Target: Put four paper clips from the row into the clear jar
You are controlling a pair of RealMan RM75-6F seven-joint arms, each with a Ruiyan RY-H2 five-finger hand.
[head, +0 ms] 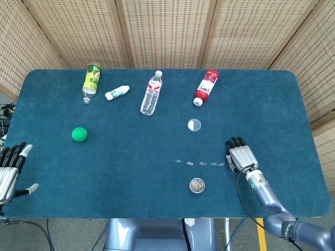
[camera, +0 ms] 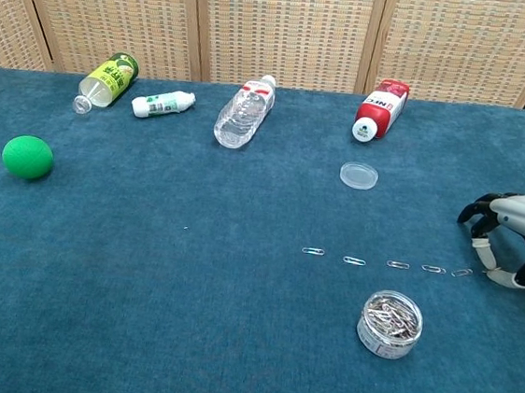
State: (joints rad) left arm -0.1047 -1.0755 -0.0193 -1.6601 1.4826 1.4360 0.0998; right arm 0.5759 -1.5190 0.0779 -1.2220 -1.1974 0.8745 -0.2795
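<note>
A row of small paper clips (head: 201,163) (camera: 398,264) lies on the blue cloth just beyond the clear jar (head: 197,185) (camera: 390,323), which holds several clips. My right hand (head: 241,157) (camera: 516,237) hovers at the row's right end, fingers curled down. Its thumb and a fingertip (camera: 493,270) meet low over the cloth and seem to pinch the end clip, which no longer shows lying on the table. My left hand (head: 10,170) hovers over the table's left edge with fingers spread, holding nothing.
The jar's lid (head: 194,124) (camera: 359,175) lies behind the row. Along the back lie a red bottle (camera: 381,108), a clear water bottle (camera: 244,111), a small white bottle (camera: 162,103) and a green-labelled bottle (camera: 107,80). A green ball (camera: 28,156) sits at the left.
</note>
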